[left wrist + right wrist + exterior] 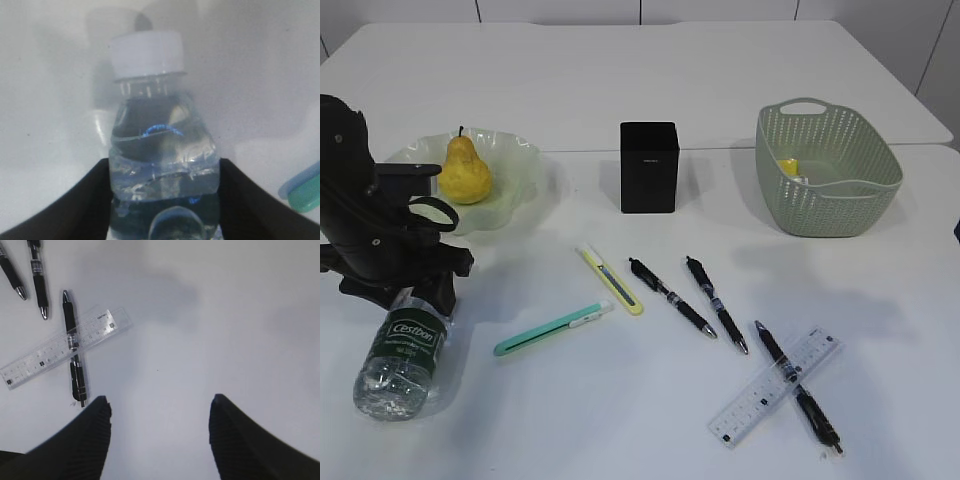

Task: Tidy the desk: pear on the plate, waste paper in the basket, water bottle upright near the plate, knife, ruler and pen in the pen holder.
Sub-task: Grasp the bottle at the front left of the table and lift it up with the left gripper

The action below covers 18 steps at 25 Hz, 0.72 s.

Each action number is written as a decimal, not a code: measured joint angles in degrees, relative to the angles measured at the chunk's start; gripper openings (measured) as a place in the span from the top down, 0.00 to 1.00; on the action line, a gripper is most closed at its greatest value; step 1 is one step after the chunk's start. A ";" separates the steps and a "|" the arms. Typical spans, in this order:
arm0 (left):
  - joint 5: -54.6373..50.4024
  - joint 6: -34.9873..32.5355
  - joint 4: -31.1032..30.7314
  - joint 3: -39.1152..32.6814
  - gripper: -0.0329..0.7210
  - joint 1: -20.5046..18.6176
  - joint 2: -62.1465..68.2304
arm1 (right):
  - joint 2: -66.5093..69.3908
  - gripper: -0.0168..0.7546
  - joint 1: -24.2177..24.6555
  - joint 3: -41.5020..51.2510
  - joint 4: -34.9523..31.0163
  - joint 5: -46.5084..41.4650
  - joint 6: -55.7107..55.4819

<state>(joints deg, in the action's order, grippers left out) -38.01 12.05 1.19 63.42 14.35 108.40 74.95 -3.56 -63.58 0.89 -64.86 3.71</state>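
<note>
The water bottle [400, 350] lies on its side on the desk [620, 400] at the front left. My left gripper [420, 295] is closing on its upper body; in the left wrist view both fingers [75, 210] flank the bottle [162, 145] below its white cap [146, 54]. The pear [465, 172] sits on the plate [525, 160]. The pen holder [649, 167] stands mid-desk. The ruler [775, 385] lies over a pen [798, 388]; both show in the right wrist view, the ruler [60, 347] and pen [73, 352]. My right gripper [160, 410] is open over bare desk.
The basket [840, 195] at the right holds a yellow and white scrap [788, 168]. A yellow knife [610, 280] and a teal knife [555, 328] lie mid-desk, with two more pens [670, 297] [716, 303] beside them. A table seam runs behind the pen holder.
</note>
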 joint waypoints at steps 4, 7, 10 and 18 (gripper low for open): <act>0.00 0.00 0.00 0.00 0.47 0.00 0.00 | 0.00 0.38 0.00 0.00 0.00 0.00 0.04; -0.10 0.00 0.00 0.00 0.50 0.00 0.00 | 0.00 0.38 0.00 0.00 0.00 0.09 0.04; -0.10 0.00 0.00 0.00 0.50 0.00 0.00 | 0.00 0.38 0.00 0.00 0.03 0.09 0.04; -0.10 0.00 0.00 0.04 0.50 0.00 0.00 | 0.00 0.38 0.00 0.00 0.13 0.21 0.13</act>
<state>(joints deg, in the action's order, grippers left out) -38.12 12.05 1.19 63.46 14.35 108.40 74.95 -3.56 -63.58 1.03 -64.65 3.84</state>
